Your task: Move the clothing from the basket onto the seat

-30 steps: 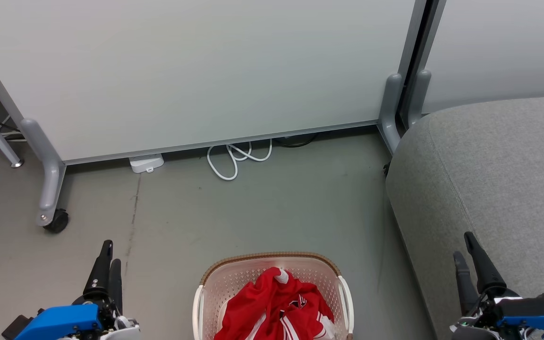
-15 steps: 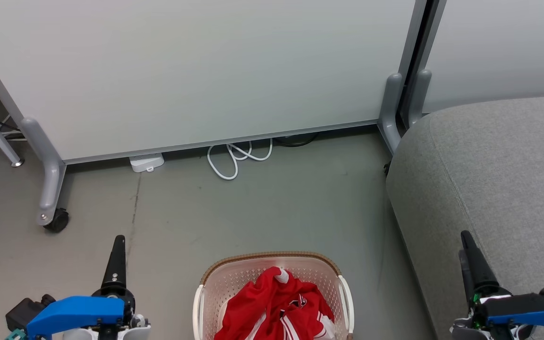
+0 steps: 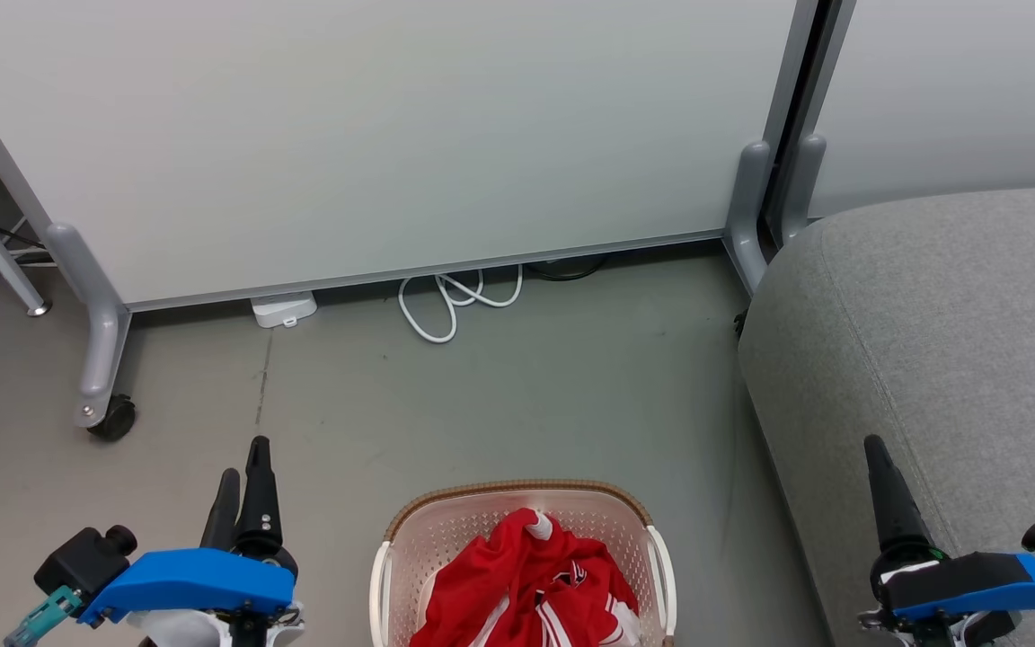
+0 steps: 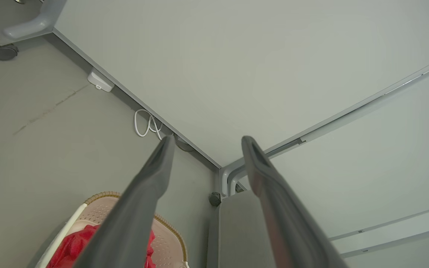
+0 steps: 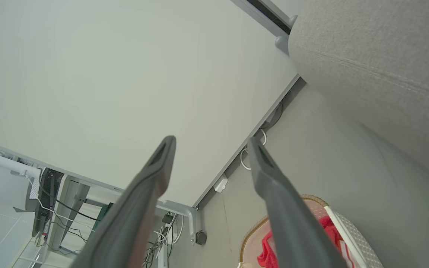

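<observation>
Left gripper (image 3: 243,460) spread wide, empty, hovers left of basket (image 3: 517,490). Right gripper (image 3: 877,458) also wide, empty, right of basket over seat (image 3: 931,341) edge. Clothing (image 3: 526,575) piled inside basket. Step: pre-reach, likely. Next: one gripper lowers into basket, pinches red fabric.

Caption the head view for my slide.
Red clothing heaped in the basket on the floor, grey seat to its right, left gripper and right gripper open and empty.
</observation>
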